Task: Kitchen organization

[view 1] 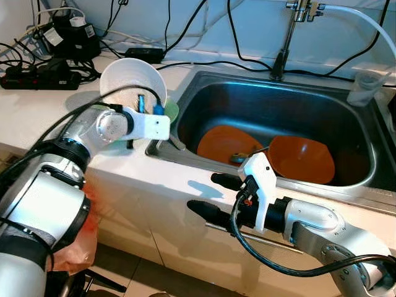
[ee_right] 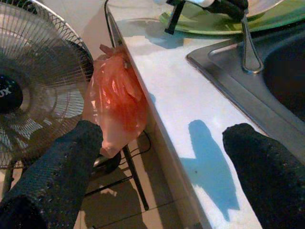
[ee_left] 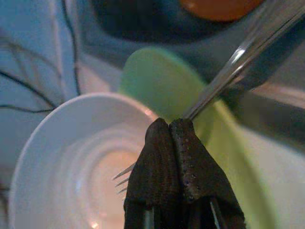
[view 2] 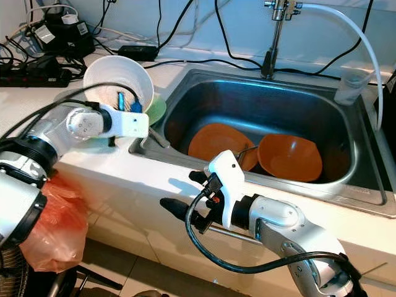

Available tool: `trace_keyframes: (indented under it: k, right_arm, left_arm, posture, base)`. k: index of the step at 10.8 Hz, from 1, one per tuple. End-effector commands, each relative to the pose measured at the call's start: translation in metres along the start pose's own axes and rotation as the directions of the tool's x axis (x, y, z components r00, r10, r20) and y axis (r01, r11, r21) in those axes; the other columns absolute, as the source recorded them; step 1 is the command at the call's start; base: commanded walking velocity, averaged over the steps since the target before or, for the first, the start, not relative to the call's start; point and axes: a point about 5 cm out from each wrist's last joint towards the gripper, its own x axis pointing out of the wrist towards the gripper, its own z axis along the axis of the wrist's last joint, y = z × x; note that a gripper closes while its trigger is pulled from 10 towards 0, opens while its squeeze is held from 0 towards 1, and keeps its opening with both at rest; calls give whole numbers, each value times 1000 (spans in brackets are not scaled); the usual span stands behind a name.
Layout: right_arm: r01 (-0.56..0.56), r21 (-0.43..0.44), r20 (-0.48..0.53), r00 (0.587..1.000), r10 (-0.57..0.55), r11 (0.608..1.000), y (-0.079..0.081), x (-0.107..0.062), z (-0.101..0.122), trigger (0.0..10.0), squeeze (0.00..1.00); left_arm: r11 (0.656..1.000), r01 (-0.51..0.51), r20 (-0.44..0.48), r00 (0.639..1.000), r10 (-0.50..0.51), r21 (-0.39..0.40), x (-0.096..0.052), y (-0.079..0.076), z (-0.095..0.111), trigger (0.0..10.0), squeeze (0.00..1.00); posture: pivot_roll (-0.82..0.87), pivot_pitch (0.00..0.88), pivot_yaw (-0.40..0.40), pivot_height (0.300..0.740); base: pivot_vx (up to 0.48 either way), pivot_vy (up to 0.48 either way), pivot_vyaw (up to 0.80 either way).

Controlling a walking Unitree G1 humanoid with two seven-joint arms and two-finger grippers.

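The left end effector point(ee_left: 169, 136), fingers pressed together, holds nothing above a metal fork point(ee_left: 238, 59) at the white bowl point(view 1: 131, 77) on the counter point(view 1: 37, 111) at the sink's point(view 1: 272, 99) nine o'clock, while the right end effector point(view 1: 207, 195) hovers spread by the counter's front edge.

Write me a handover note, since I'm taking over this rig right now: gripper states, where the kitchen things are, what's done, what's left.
Left gripper: shut on nothing, above a fork, tines over the white bowl on the counter, which sits on a green plate by the sink's corner.
Right gripper: open, holding nothing, hovering at the counter's front edge before the sink.
In the sink: two orange dishes with a utensil between them.
An orange bag hangs at the counter front; a fan stands on the floor.
Done: unclear. Left: likely clear the sink.
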Motion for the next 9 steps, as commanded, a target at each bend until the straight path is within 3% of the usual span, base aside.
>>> trace_keyframes:
  k: [1,5,8,9]
  right_arm:
    - [8,-11,24,1000,-7,1000,-1,-3,5,10000,0]
    - [15,-14,25,1000,-15,1000,-3,-2,6,10000,0]
    - [22,-14,27,999,-22,1000,-4,-1,5,10000,0]
    - [27,-12,28,999,-26,1000,-4,-1,5,10000,0]
  left_arm:
    - [996,-76,-17,997,77,45,-6,19,-1,0,0]
    - [988,-137,-36,990,140,72,-14,24,-11,0,0]
    - [976,-209,-45,976,213,67,-19,36,-13,0,0]
    - [944,-298,-52,954,294,-140,-21,48,-12,9569,1000]
  posture:
    - [-34,0,48,740]
    - [-27,0,44,740]
    - [-28,0,50,740]
    - [-29,0,52,740]
  base:
    - [0,0,0]
    - [0,0,0]
    - [0,0,0]
    - [0,0,0]
